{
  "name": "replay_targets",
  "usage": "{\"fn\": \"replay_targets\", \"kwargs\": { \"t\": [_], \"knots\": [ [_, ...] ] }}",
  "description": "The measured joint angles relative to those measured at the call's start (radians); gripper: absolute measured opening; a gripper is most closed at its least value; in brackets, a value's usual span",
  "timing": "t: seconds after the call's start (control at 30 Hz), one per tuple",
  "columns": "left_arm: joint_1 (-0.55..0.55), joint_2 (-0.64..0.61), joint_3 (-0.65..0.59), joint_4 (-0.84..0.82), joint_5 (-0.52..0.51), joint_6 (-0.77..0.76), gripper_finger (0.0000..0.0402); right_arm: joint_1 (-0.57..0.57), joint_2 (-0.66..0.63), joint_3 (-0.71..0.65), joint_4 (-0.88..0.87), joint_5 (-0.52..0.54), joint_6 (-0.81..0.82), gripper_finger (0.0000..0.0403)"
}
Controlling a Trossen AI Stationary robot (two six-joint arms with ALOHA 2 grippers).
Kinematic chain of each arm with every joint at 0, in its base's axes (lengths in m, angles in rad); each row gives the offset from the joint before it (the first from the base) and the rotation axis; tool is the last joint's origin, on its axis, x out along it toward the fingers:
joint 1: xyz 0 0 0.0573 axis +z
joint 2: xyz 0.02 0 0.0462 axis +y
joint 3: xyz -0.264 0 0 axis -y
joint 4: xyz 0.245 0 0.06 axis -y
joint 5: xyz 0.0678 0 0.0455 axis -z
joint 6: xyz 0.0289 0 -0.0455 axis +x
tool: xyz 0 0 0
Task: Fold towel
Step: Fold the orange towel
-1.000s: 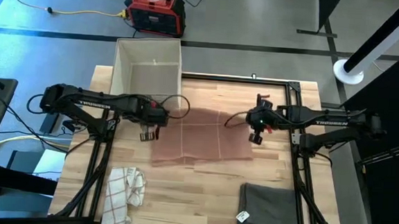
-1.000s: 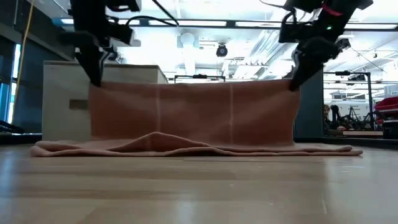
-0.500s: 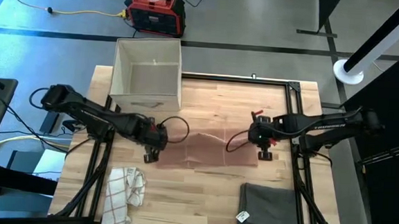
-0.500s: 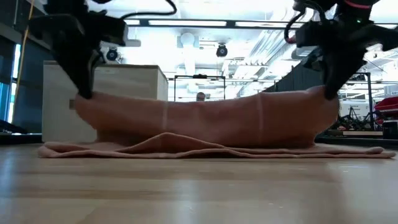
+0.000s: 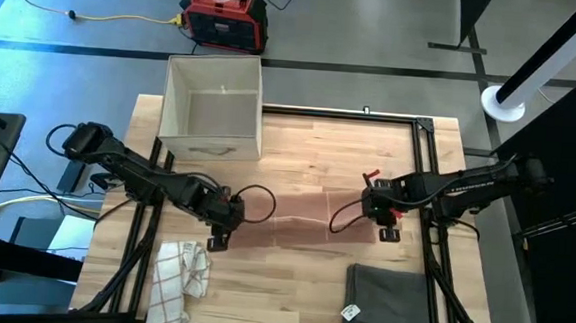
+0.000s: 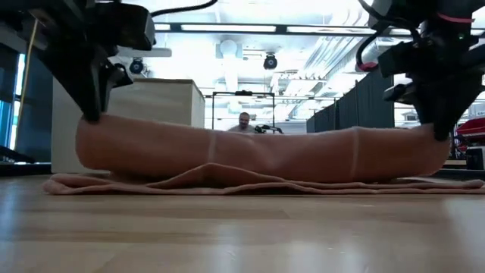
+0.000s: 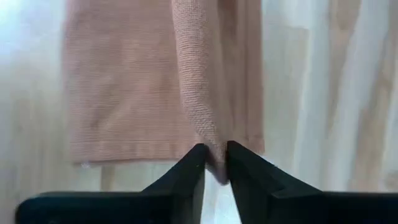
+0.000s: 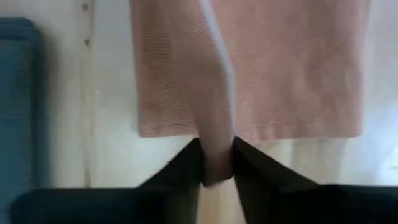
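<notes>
Wrist and low views show jaws pinching towel.

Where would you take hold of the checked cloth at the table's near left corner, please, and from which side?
Judging by the high view, the checked cloth lies crumpled, part of it hanging over the table edge. I would pinch the raised bunch at its upper end from straight above, where folds stand up; the flat part offers no edge.

- I am pinching a salmon-pink towel between my black fingers.
- A white cloth with thin red checks is lying nearby.
- A dark grey folded towel is sitting near my right arm.
- The table is showing pale wood grain.
- A cream box and a red-and-black case are standing beyond.
</notes>
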Motion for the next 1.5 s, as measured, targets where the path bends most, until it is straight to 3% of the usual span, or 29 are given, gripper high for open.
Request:
{"fn": "replay_targets", "kwargs": {
  "t": [0.17, 0.33, 0.53, 0.87, 1.0, 1.17, 1.33, 1.5],
  "knots": [
    [0.025, 0.000, 0.000, -0.003, 0.121, -0.016, 0.0126, 0.000, 0.000, 0.001, -0.040, -0.040, 0.087, 0.0150],
    [0.068, 0.000, 0.044, -0.104, 0.161, -0.016, 0.0145, -0.012, 0.000, 0.062, -0.107, -0.105, 0.203, 0.0181],
    [0.137, 0.000, 0.068, -0.133, 0.079, 0.015, 0.0143, -0.064, 0.000, 0.175, -0.081, -0.141, 0.361, 0.0178],
    [0.217, -0.001, -0.036, -0.107, 0.123, 0.223, 0.0104, -0.086, 0.004, 0.074, 0.137, 0.043, 0.870, 0.0153],
    [0.217, -0.001, -0.093, -0.098, 0.181, 0.285, 0.0079, -0.089, 0.005, 0.060, 0.032, 0.131, 1.052, 0.0133],
    [0.173, -0.001, -0.160, -0.089, 0.210, 0.318, 0.0059, -0.089, 0.005, 0.059, -0.118, 0.133, 1.285, 0.0114],
    [0.125, 0.000, -0.209, -0.049, 0.188, 0.334, 0.0069, -0.095, 0.020, 0.059, -0.107, 0.132, 1.348, 0.0123],
    [0.101, 0.000, -0.209, -0.019, 0.149, 0.333, 0.0094, -0.121, 0.115, 0.059, -0.092, 0.076, 1.364, 0.0144]
  ]
}}
